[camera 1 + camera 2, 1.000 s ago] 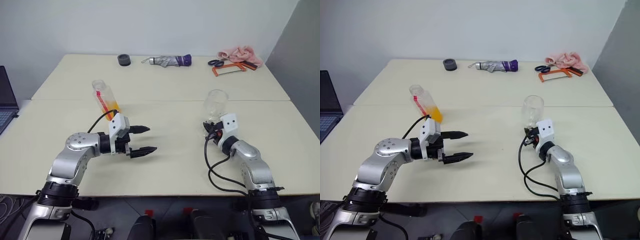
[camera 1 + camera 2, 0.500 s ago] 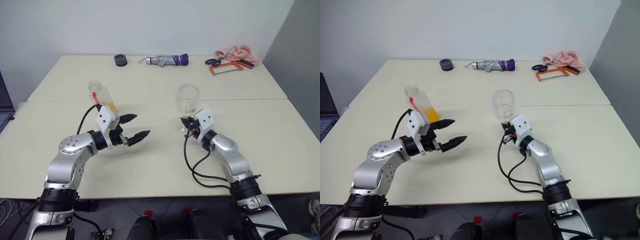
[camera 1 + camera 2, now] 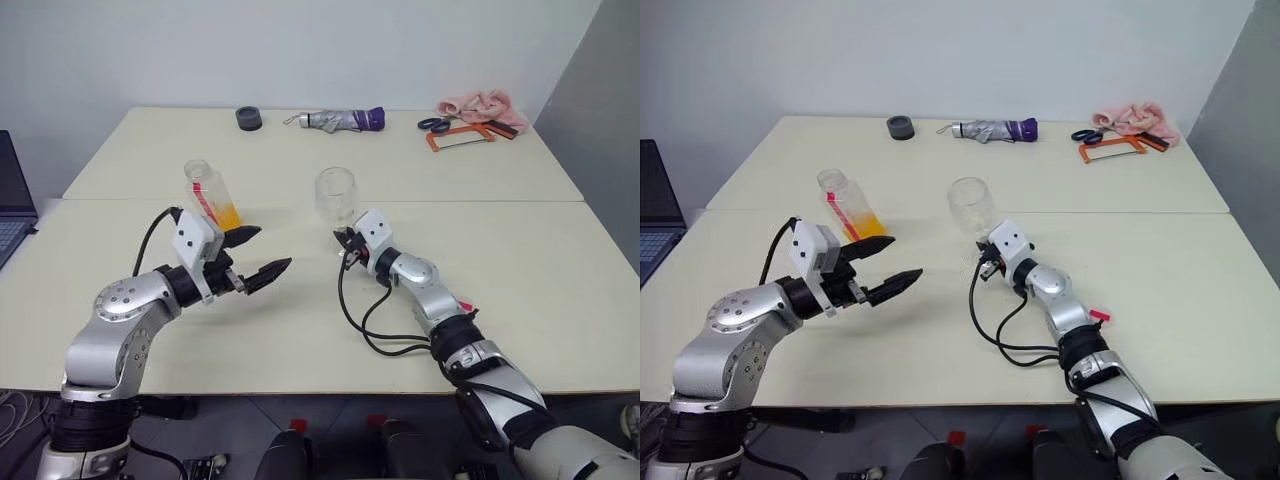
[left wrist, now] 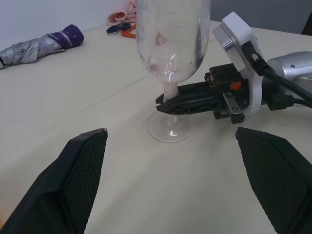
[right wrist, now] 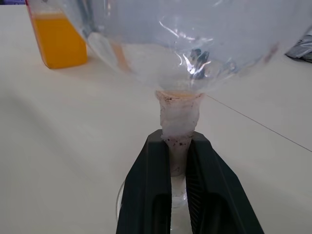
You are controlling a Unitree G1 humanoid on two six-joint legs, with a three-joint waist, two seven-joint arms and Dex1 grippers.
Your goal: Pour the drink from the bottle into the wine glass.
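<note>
1. Black fingers of the right gripper (image 5: pixel 178 161) were clamped on the wine glass (image 3: pixel 336 200) stem, arm stretched forward and leftward, glass upright mid-table.
2. Left gripper (image 3: pixel 256 254) hung level with jaws spread, empty, pointing rightward toward the glass.
3. Orange drink (image 3: pixel 226 213) sat in the bottle (image 3: pixel 211 193) just behind it.

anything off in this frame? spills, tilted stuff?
No spills. The bottle stands upright and shows no cap. The wine glass has whitish residue on its stem; right tool is shut on it. Left tool is open, empty.
</note>
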